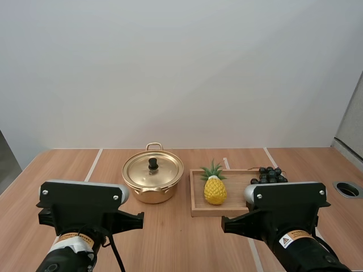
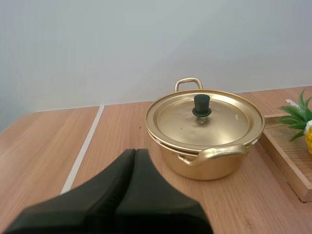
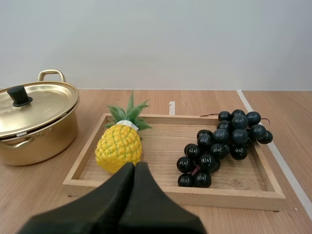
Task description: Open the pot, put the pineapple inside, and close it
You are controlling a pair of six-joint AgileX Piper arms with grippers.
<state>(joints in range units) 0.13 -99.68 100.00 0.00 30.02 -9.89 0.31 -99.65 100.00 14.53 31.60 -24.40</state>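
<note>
A gold pot (image 1: 152,180) with two handles stands on the table, its lid (image 2: 204,117) on and topped by a black knob (image 2: 202,105). To its right a small yellow pineapple (image 1: 215,187) with green leaves lies in a wooden tray (image 1: 195,211). In the left wrist view my left gripper (image 2: 135,155) is shut on nothing, short of the pot (image 2: 207,131). My right gripper (image 3: 135,168) is shut too, just before the tray's near rim (image 3: 175,193), in front of the pineapple (image 3: 119,146).
A bunch of dark grapes (image 3: 224,146) lies in the tray's right half, beside the pineapple. In the high view the grapes (image 1: 269,175) sit at the tray's far right. A round hole (image 1: 347,189) is set in the table at the right edge.
</note>
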